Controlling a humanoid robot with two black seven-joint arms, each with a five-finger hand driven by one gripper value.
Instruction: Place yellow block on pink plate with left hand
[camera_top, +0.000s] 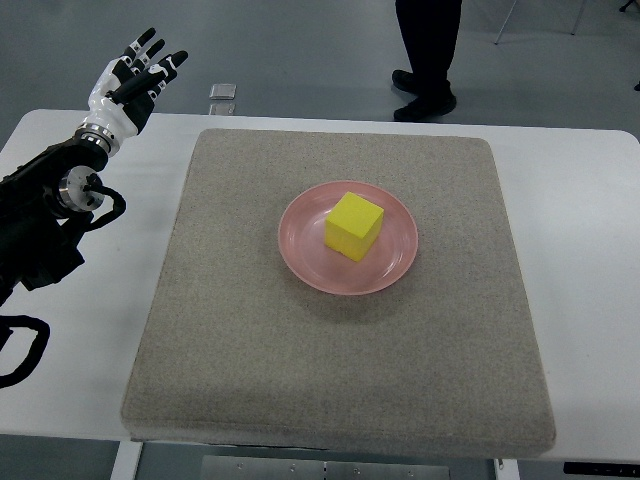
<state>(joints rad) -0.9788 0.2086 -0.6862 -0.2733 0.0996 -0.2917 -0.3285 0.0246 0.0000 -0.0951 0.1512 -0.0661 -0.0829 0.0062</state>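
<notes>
White table (590, 200) with grey mat (250, 330) (a person's legs (428, 55) stand beyond); left hand (135, 75) raised, fingers spread, empty, block (354, 226) on plate (300, 245) well to its right.

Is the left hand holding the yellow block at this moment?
No, the left hand is raised with spread, empty fingers past the table's far left corner, while the yellow block sits on the pink plate.

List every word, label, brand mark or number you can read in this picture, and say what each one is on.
No readable text anywhere in the top view.
yellow block: plain faces, no print.
pink plate: no mark.
grey mat and white table: no labels.
left hand: black and white shells, no legible marking.
small silvery thing at the table's far edge: too small to read, if it bears anything.
</notes>
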